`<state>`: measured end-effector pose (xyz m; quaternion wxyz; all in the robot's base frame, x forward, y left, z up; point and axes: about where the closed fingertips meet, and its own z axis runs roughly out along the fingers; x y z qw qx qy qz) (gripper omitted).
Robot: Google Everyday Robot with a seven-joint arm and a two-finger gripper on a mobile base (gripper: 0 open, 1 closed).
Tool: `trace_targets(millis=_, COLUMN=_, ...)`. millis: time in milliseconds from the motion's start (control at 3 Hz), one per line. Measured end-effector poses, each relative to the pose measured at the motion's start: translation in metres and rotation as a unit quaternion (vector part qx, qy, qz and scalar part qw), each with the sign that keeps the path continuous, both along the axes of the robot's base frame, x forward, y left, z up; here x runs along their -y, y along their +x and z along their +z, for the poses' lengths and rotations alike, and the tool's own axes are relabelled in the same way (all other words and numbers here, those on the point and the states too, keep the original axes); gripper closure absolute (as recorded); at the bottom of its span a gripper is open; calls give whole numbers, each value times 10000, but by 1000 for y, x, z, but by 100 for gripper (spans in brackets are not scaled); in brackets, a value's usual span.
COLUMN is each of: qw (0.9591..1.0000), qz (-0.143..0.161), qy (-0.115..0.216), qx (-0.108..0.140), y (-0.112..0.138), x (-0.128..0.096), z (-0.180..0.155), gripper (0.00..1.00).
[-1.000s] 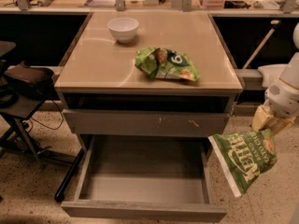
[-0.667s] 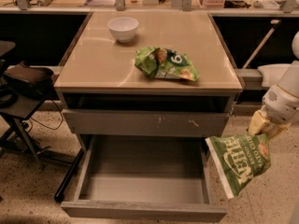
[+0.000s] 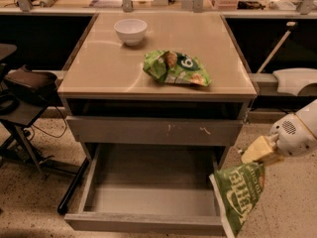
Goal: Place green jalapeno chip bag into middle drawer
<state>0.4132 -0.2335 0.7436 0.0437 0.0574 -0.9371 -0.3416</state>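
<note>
My gripper (image 3: 256, 157) is at the right of the cabinet, shut on the top edge of the green jalapeno chip bag (image 3: 237, 195). The dark green bag with pale lettering hangs down from it, over the right front corner of the middle drawer (image 3: 148, 192). That drawer is pulled out, wide and shallow, with a bare grey floor. The white arm (image 3: 297, 133) reaches in from the right.
A brighter green chip bag with a "6" logo (image 3: 176, 67) and a white bowl (image 3: 130, 30) sit on the tan cabinet top (image 3: 99, 68). A closed scratched grey drawer front (image 3: 153, 130) is above the open drawer. A dark chair (image 3: 22, 88) stands at the left.
My gripper has moved the jalapeno bag left and slightly down, from beside the cabinet to the drawer's right front corner.
</note>
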Motion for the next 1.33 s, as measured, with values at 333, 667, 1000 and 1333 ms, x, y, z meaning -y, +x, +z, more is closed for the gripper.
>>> trace_targets(millis=333, qw=9985, qz=-20, qy=470, qx=292, y=3, x=-10, z=14, gripper=100)
trace_targets(millis=667, qw=9952, qz=-184, qy=745, qx=605, y=5, x=-21, z=2, gripper=100)
trace_targets(millis=1000, qw=9786, qz=-662, qy=1254, qx=1493, y=38, x=-24, z=-16, gripper=100)
trace_targets(millis=1333, qw=9647, qz=-909, qy=1396, qx=2042, y=61, x=-24, z=-8, gripper=100)
